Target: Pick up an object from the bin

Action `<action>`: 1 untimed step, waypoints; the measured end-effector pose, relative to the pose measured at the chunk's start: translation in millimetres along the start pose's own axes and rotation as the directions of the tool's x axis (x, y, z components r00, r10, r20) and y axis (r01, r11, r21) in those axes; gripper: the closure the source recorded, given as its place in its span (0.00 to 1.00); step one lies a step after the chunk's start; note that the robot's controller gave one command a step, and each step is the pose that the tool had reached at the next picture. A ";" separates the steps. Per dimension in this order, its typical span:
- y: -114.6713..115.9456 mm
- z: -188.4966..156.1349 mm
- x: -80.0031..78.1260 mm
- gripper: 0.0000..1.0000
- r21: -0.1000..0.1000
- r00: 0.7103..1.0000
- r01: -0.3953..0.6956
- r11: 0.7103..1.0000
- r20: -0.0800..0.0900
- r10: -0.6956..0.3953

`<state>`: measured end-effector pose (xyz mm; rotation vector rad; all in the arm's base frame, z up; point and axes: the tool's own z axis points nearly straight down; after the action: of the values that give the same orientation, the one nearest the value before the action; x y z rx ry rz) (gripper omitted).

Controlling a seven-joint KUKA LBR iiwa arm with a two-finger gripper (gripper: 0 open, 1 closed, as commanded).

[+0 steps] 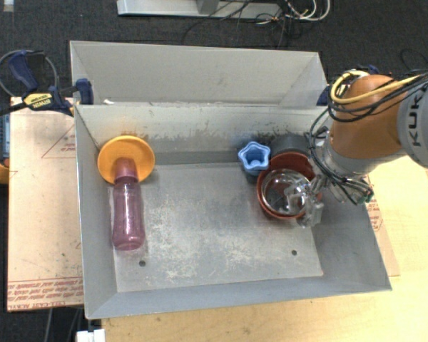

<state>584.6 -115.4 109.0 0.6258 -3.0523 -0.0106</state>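
Camera view looks down on the grey bin [200, 262], with the arm [364, 123] reaching in from 3 o'clock under its orange cover. The hand [297, 198] hangs low over a dark red bowl [289, 164] that sits on the bin floor at about 3 o'clock, close to the right wall. The hand's metal tip lies over the bowl's inside and its rim on the 4 o'clock side. Whether the hand is open or closed I cannot tell, and nothing can be seen gripped in it. A small blue star-shaped cup [253, 157] stands upright just at 10 o'clock of the bowl, touching or almost touching its edge. Well apart, at 9 o'clock in the bin, a pink bottle [127, 219] lies on its side, its dusky pink-red neck pointing to 12 o'clock into a round orange disc [137, 150] near the back wall.
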 end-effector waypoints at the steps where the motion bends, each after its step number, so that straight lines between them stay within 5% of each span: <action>1: 55.3 -66.2 30.1 1.00 0.000 0.974 0.224 0.975 0.003 -0.224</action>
<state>536.9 -76.6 176.6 0.9674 -2.9652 -0.0165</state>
